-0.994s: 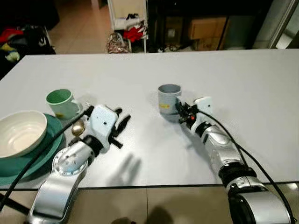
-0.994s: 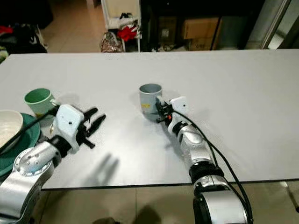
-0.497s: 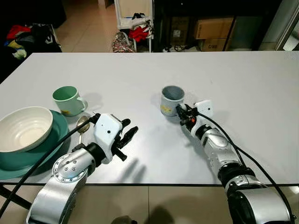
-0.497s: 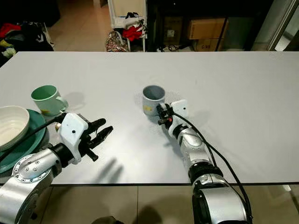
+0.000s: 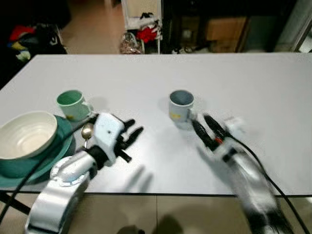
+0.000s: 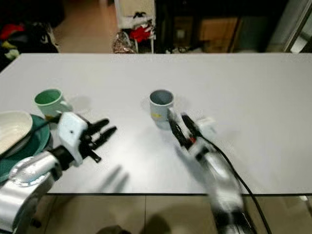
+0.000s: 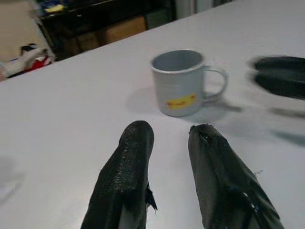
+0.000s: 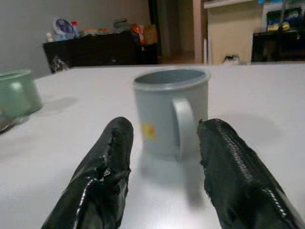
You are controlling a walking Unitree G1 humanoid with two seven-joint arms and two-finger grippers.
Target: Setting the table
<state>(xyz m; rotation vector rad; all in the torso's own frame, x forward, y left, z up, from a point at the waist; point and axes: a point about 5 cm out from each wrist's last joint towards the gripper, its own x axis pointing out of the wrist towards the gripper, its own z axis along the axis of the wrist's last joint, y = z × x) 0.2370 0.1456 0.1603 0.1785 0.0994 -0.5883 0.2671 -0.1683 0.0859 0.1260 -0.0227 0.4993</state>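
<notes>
Grey mug (image 5: 181, 105) stands upright near the middle of the white table (image 5: 253, 87), its handle turned toward the right gripper (image 5: 206, 130), whose two black fingers are spread apart and free of the cup. Half a second earlier those fingers sat against the handle; now the right arm is motion-blurred and drawn back toward the lower right of the frame, so the mug appears to have been released at its place, a step of the setting judged complete. In the right wrist view the mug's handle lies between the open fingers (image 8: 100, 176) but clear of them, and its interior looks empty. Left gripper (image 5: 130, 138) hovers above the table at lower left, jaws parted and holding nothing, pointed toward the grey mug, as in the earlier pictures. At the left edge a cream bowl (image 5: 27, 136), apparently empty, rests on a teal plate (image 5: 57, 139); a green mug (image 5: 70, 104) stands just behind them, contents not visible, and a spoon (image 5: 87, 131) lies beside the plate.
</notes>
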